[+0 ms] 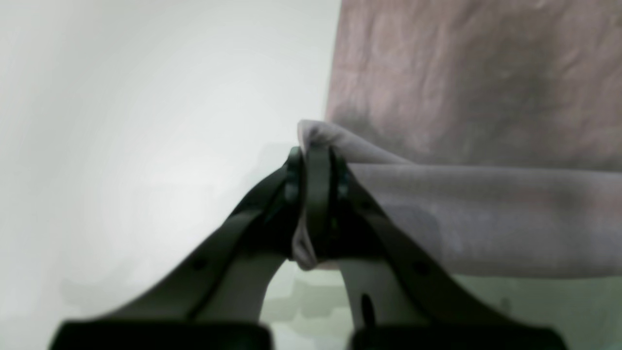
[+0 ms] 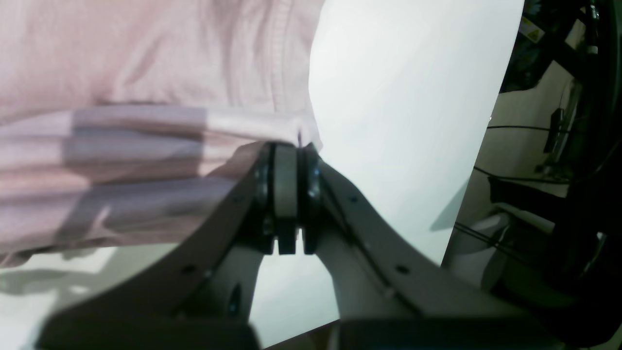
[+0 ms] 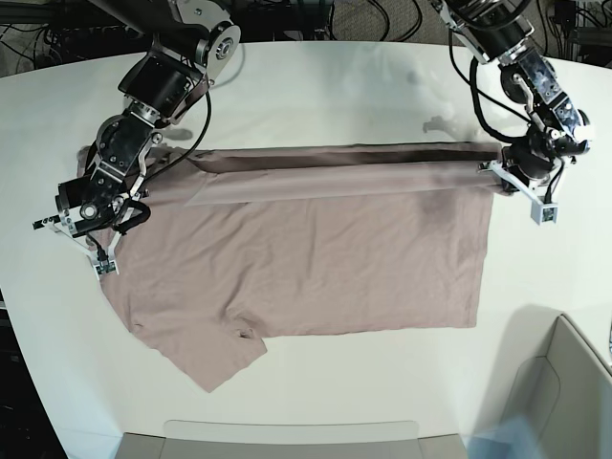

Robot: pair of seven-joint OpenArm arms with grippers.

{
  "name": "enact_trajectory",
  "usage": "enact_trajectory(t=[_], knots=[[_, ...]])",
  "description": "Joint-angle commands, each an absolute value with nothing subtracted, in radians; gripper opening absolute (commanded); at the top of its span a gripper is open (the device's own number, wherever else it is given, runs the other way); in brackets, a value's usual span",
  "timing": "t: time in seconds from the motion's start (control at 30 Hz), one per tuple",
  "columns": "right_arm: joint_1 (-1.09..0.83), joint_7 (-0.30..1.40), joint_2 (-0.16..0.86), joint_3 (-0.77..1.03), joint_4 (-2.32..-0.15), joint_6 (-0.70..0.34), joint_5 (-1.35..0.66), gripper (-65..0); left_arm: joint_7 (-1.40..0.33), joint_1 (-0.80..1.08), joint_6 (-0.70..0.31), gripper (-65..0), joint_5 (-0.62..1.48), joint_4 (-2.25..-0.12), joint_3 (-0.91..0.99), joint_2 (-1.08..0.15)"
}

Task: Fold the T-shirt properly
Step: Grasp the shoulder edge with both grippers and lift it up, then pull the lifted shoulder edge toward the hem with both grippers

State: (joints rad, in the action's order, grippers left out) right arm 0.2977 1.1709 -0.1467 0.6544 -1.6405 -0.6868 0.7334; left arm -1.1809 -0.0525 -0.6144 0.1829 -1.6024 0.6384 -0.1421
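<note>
Overhead, the pink-mauve T-shirt (image 3: 316,258) lay spread on the white table (image 3: 316,86), its far edge lifted into a long fold stretched between the two arms, with one sleeve pointing toward the near table edge. The wrist views showed the grips: the left gripper (image 1: 316,184) was clenched on a bunched corner of fabric, and the right gripper (image 2: 286,194) was pinched tight at the shirt's stitched edge. Dark cables and equipment (image 2: 559,146) showed beyond the table in the right wrist view.

Soft, wrinkled matt cloth T-shirt (image 3: 325,258) on smooth white table (image 3: 316,86).
</note>
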Motion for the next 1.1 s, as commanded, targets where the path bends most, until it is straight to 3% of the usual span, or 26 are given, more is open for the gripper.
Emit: enact_trajectory(t=[0.0,0.63,1.07], knots=[[0.335,1.165,-0.137,0.653,-1.643,-0.698,0.743,-65.0,-1.165,-0.076,-0.610,-65.0,0.173,-1.612,0.641,-0.159],[0.467,1.079,-0.107,0.659,-1.455,-0.698,0.740,-65.0,-1.164,-0.202,-0.607,-65.0,0.170,-1.472,0.578,-0.189],[0.478,1.078,-0.065,0.651,-1.351,-0.698,0.616,-65.0,-1.162,-0.237,-0.607,-65.0,0.170,-1.466,0.568,-0.189]])
